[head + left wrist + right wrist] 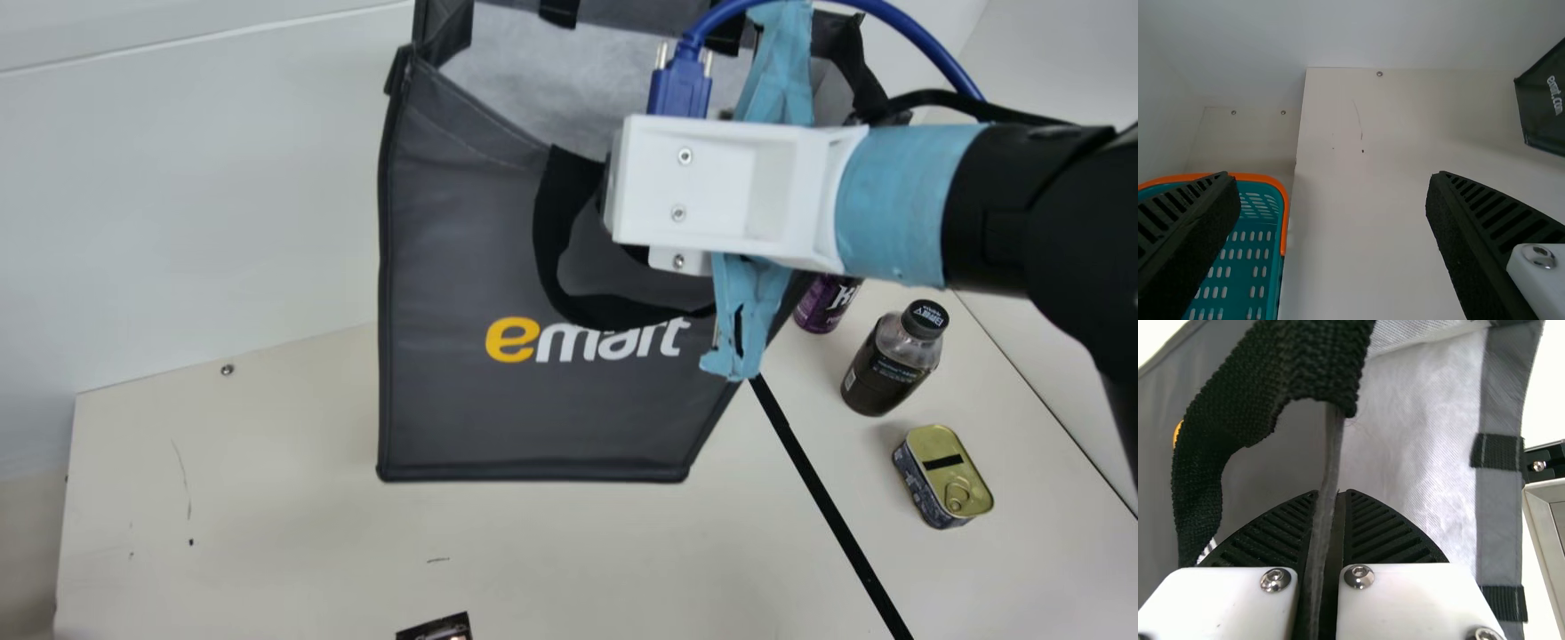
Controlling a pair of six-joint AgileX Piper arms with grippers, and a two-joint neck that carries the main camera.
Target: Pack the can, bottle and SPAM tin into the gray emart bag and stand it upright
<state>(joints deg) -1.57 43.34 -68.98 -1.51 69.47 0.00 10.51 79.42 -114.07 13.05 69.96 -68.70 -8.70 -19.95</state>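
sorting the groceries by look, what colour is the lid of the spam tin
Gold, best in the main view.

"emart" on gray bag; small print on bottle.

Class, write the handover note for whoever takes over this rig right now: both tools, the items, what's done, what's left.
Right tool: shut on the gray emart bag, at its rim.
Left tool: open, empty.
Purple can, bottle, SPAM tin: on the table, unpacked.
Done: bag upright, mouth open; can't tell whether its base touches the table.
To do: pack all three, leave the bag standing.
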